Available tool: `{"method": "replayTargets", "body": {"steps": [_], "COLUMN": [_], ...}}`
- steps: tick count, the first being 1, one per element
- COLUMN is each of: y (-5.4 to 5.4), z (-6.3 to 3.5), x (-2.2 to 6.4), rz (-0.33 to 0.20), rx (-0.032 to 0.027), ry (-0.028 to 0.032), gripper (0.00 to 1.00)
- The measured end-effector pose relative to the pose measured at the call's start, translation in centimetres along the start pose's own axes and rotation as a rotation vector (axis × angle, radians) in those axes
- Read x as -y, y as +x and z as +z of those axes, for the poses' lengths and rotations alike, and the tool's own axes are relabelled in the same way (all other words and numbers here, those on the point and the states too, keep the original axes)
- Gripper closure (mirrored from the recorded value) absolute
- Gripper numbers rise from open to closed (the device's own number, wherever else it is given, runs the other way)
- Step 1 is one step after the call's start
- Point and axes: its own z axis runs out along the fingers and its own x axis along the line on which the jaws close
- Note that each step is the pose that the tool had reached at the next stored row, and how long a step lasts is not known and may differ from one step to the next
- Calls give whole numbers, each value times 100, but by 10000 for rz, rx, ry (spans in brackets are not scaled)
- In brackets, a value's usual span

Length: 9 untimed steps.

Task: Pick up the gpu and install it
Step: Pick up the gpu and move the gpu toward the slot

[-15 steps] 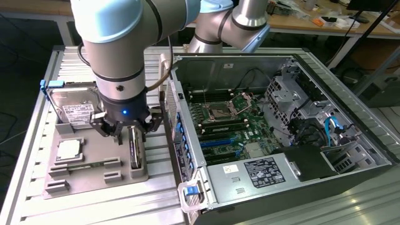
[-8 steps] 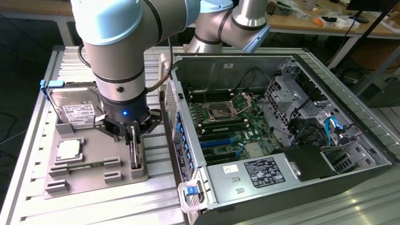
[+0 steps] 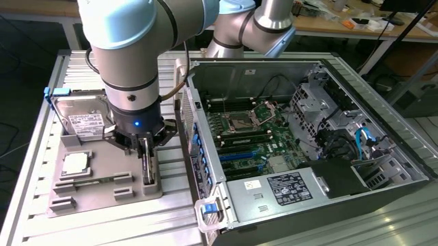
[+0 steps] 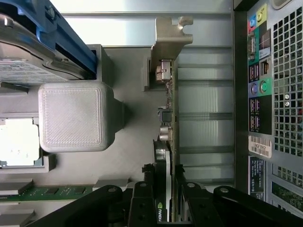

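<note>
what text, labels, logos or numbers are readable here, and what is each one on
No text is clear enough to quote.
hard drive, white label: print too small to read.
power supply, black-and-white label: print too small to read.
barcode sticker on the back of the computer case: characters blurred.
gpu, green-and-white logo mark near its lower end: no letters legible.
</note>
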Motion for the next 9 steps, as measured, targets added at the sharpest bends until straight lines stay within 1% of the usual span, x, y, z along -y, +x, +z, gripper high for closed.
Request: {"method": "replayTargets", "body": {"steps": [2, 4, 6, 9], "y": [3, 2, -1, -4], "z": [-48, -108, -175, -286], "x": [-5, -15, -23, -31], "rz": [-3, -7, -11, -12], "rx": [75, 132, 171, 213], "ry": [10, 42, 59, 73], "gripper": [73, 73, 73, 73]}}
